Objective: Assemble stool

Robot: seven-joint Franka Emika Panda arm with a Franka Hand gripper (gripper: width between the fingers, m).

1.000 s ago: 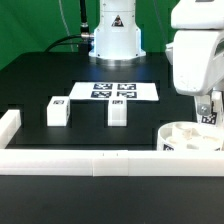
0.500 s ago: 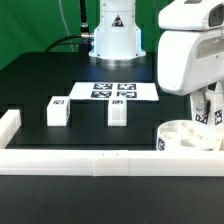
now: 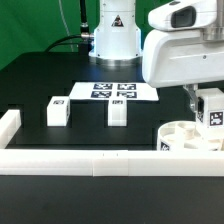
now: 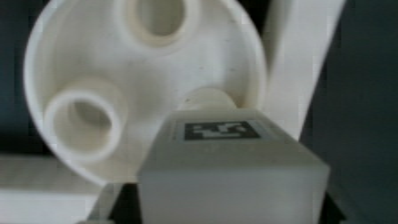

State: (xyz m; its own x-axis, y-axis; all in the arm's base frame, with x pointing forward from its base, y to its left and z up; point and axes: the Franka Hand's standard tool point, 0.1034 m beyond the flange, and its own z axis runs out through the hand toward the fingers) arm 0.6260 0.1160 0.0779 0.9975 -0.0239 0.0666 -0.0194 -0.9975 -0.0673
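Open over the dark desk [image 3: 30, 85] at the exterior view's left, and between the left leg [image 3: 57, 110] and the middle leg [image 3: 118, 109]. Fenced in front by the long rail [image 3: 90, 160]. Crowded at the exterior view's right: seat [image 3: 178, 127] just behind that rail, claw [image 3: 211, 100] gripping a third leg [image 3: 212, 114] over it.

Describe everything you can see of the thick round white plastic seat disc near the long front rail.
The thick round white plastic seat disc lies flat on the black table at the exterior view's right, just behind the long white front rail. Its top shows rounded sockets; a small black-and-white tag sits on its side wall. It looks smooth and matte. The gripper holds a white tagged block leg over its right part; contact cannot be told.
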